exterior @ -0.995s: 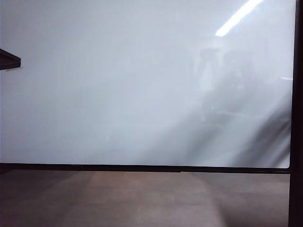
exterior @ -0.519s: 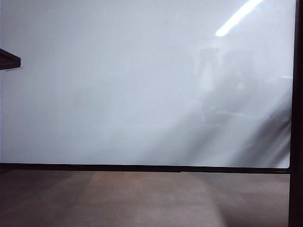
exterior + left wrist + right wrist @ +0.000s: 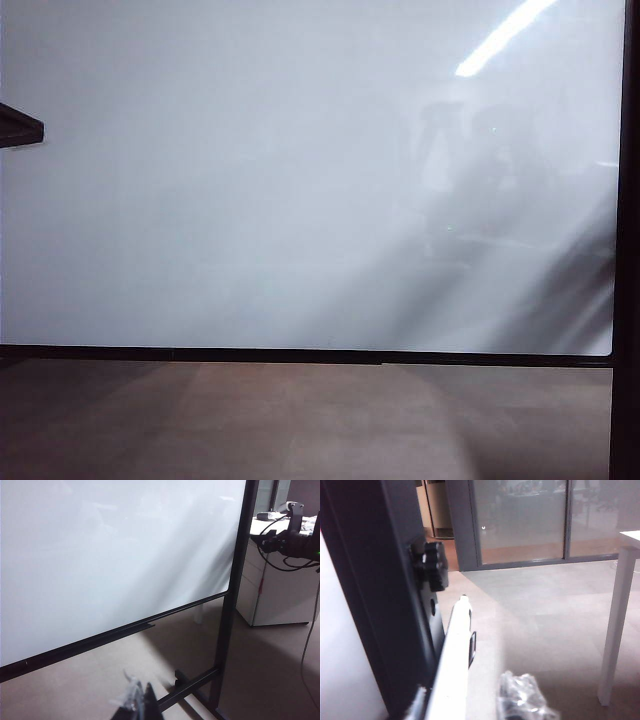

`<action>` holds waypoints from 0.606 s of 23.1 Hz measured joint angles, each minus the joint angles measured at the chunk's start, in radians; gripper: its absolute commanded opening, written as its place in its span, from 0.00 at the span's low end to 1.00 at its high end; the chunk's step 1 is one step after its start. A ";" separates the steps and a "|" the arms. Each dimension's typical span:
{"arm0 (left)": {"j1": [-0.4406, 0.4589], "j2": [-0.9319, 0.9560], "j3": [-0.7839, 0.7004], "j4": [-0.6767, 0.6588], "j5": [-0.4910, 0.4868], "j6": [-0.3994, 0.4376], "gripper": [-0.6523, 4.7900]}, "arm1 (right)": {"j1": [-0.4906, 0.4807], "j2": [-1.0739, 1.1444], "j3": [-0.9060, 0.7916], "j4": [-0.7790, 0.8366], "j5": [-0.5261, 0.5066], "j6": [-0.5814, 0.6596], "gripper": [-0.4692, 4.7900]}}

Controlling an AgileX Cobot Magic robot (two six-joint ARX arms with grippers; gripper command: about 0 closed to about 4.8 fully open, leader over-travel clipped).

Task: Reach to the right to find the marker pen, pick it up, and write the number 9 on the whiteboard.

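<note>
**Pen lined up between the right pincer's fingers**

The slim white marker pen (image 3: 454, 650) is seen lengthwise inside the half-open right pincer (image 3: 470, 705), beside the large glossy whiteboard (image 3: 250, 180); a firm grip cannot be confirmed. The left pincer (image 3: 135, 700), its opening unreadable, hangs well away.

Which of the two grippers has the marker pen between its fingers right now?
The right gripper, beside the whiteboard edge: the marker pen runs between its fingers. The left gripper, low before the board, shows no pen.
</note>
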 measured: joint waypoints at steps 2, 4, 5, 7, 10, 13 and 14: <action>0.000 0.000 0.000 0.000 0.000 0.000 0.11 | 0.001 0.000 0.000 0.000 0.000 0.000 0.35; 0.000 0.000 0.000 0.000 0.000 0.000 0.11 | 0.001 0.000 0.000 0.000 -0.004 0.000 0.30; 0.000 0.000 0.000 0.000 0.000 0.000 0.11 | 0.003 0.000 0.000 0.000 -0.004 0.000 0.25; 0.000 0.000 0.000 0.000 0.000 0.000 0.11 | 0.004 0.000 0.000 0.000 -0.005 -0.002 0.18; 0.000 0.000 0.000 0.000 0.000 0.000 0.11 | 0.005 0.000 0.000 0.000 -0.005 -0.001 0.08; 0.000 0.000 0.000 0.000 0.000 0.000 0.11 | 0.005 0.000 0.010 0.000 -0.004 -0.001 0.08; 0.000 0.000 0.000 0.000 0.000 0.000 0.11 | 0.005 0.000 0.013 0.006 -0.003 -0.001 0.08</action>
